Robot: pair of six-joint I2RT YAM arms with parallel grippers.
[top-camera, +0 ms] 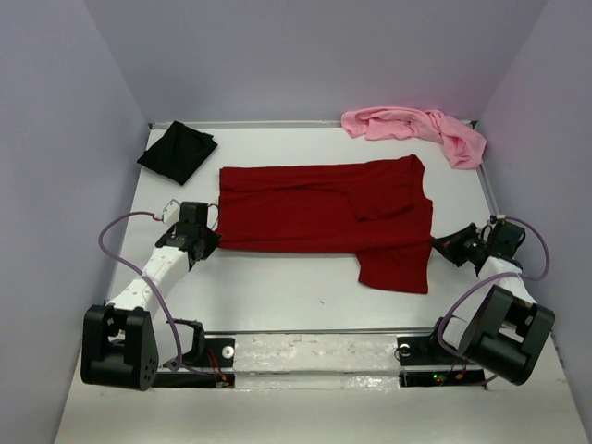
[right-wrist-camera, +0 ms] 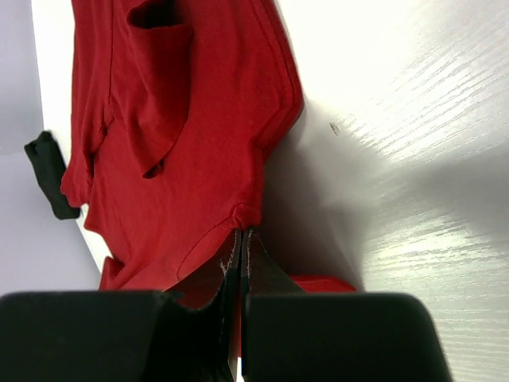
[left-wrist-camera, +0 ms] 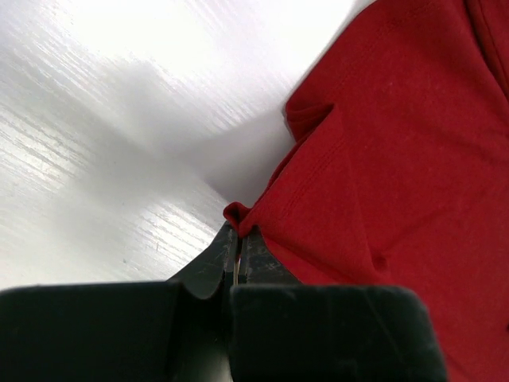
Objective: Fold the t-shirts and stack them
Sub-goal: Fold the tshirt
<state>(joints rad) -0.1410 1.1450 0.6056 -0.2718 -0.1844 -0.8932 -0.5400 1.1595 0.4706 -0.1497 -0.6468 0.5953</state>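
Note:
The dark red t-shirt [top-camera: 324,213] lies spread across the middle of the white table, with one sleeve folded onto its body and the other hanging toward the near edge. My left gripper [top-camera: 215,233] is shut on a pinch of cloth at its near-left corner; the left wrist view shows this red fabric [left-wrist-camera: 382,159] bunched at the closed tips [left-wrist-camera: 238,232]. My right gripper [top-camera: 440,246] is shut on the shirt's right edge, and the shoulder [right-wrist-camera: 183,119] is gathered at its tips [right-wrist-camera: 242,231]. A folded black t-shirt [top-camera: 178,151] sits at the far left. The pink t-shirt [top-camera: 416,129] lies crumpled at the far right.
Pale purple walls [top-camera: 65,139] close in the table [top-camera: 296,296] on the left, right and back. A metal rail [top-camera: 314,347] runs along the near edge between the two arm bases. The black shirt [right-wrist-camera: 48,171] also shows in the right wrist view.

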